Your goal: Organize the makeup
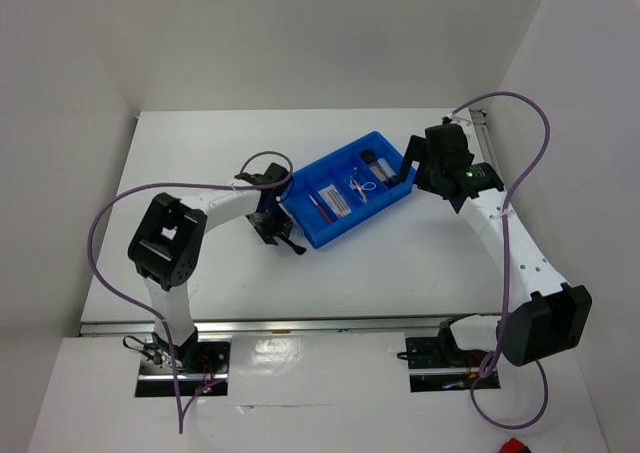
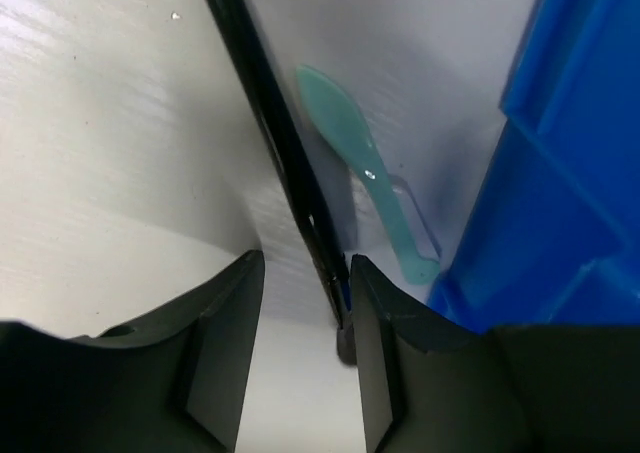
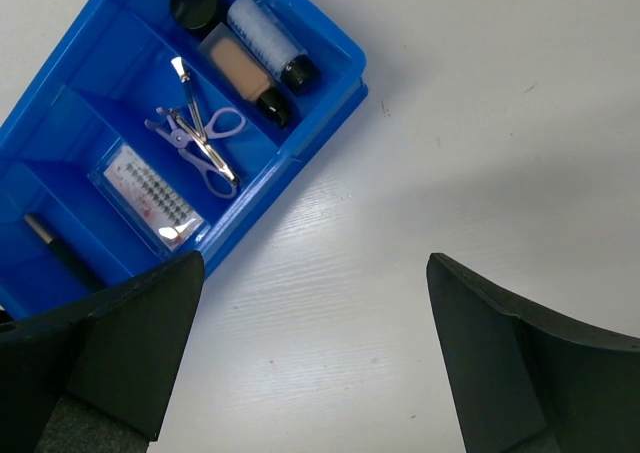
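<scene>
**Left arm is the one for the black stick**

My left gripper (image 2: 303,273) is low over the worktop, just beside the end of the blue tray (image 2: 560,223) that faces the left edge. Its jaws are partly apart and they hold nothing. The black stick (image 2: 285,138), brush or pencil I cannot tell, lies flat on the worktop. Its long axis runs straight away from the wrist, and its near end is inside the gap, close to the right finger (image 2: 380,353). I judge that closing here would catch only the tip. A teal spatula (image 2: 365,163) lies between the stick and the tray wall, almost parallel to the stick.

The tray is near the middle of the worktop, with a black round jar (image 3: 195,3), clear bottle (image 3: 265,35), beige tube (image 3: 238,71) and white card (image 3: 150,198) inside.

My right gripper (image 3: 315,273) hangs wide open and empty near the tray end facing the right edge, well apart from the stick.
</scene>
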Motion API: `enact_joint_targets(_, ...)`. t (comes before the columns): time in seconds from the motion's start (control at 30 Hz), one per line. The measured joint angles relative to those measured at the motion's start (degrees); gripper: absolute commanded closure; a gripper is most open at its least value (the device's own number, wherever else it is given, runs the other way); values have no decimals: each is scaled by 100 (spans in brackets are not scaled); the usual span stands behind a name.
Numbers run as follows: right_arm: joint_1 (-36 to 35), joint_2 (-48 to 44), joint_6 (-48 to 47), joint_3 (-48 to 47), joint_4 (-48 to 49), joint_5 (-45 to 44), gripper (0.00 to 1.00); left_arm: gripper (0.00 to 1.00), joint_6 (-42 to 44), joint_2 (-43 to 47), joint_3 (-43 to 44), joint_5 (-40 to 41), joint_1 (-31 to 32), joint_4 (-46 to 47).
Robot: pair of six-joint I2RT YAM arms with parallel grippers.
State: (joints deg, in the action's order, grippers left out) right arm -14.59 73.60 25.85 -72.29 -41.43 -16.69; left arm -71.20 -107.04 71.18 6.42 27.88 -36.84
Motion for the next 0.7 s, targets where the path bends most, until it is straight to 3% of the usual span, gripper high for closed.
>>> enact_joint_targets(0.4,0,0,-2,2,0,28,0,98,-107,-118,155,168,2,-210)
enact_joint_targets(0.7,0,15,-2,35,26,28,0,100,-96,1351,129,560,2,-1016)
